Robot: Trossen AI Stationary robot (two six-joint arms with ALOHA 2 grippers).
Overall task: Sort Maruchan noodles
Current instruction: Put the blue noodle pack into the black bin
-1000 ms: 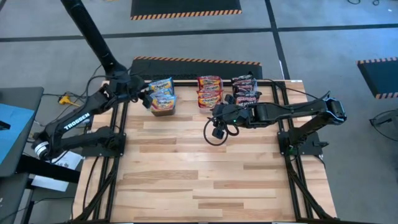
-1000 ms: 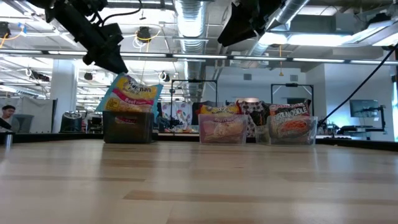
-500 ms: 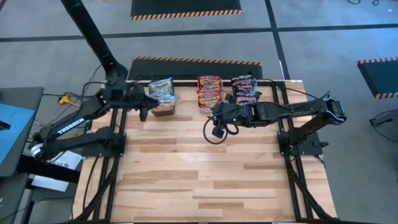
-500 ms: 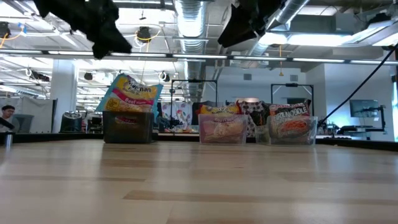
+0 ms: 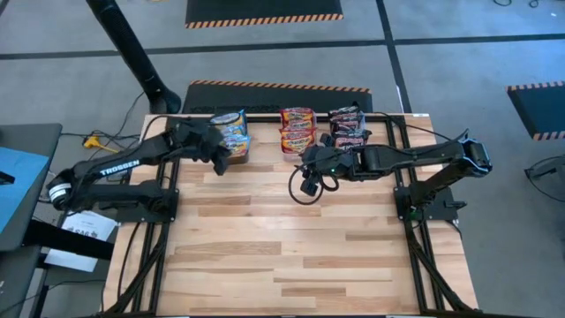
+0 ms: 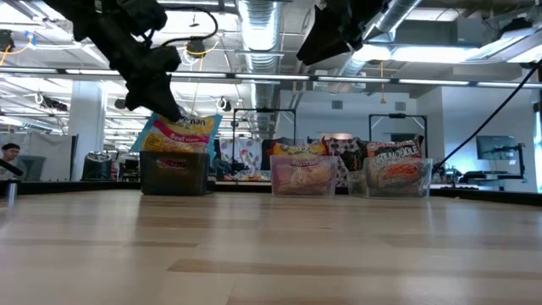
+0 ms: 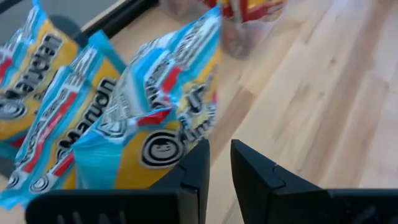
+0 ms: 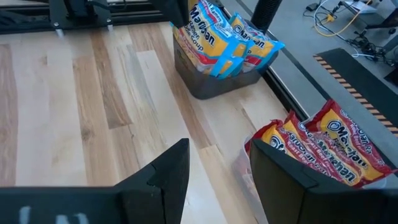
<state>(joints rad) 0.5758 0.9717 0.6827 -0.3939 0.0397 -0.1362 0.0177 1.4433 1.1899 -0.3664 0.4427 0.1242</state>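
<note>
Light blue and yellow Maruchan noodles (image 5: 229,125) stand on edge in a dark bin (image 6: 174,172) at the far left. Red and orange packets (image 5: 297,128) fill a clear bin (image 6: 302,176) in the middle. Black and red packets (image 5: 349,128) fill another clear bin (image 6: 398,176) to the right. My left gripper (image 5: 221,162) hangs at the dark bin's near side. Its fingers (image 7: 220,163) leave only a narrow gap, with bare wood showing through. My right gripper (image 5: 305,165) hovers open (image 8: 219,168) before the middle bin, holding nothing. My left gripper has one finger (image 7: 198,163) right beside the lower corner (image 7: 163,154) of the front blue packet. Whether it touches the packet I cannot tell. Nothing lies between the two fingers.
The three bins stand in a row along the table's far edge. The wooden table top (image 5: 291,247) stretches bare from the bins to the near edge. A black frame rail (image 5: 265,113) runs behind the bins.
My left gripper has swung from the dark bin's left side toward the table's near edge and a little to the right, sinking and tipping further down, and now hangs before the bin's near side. The packets and my right arm have kept still.
</note>
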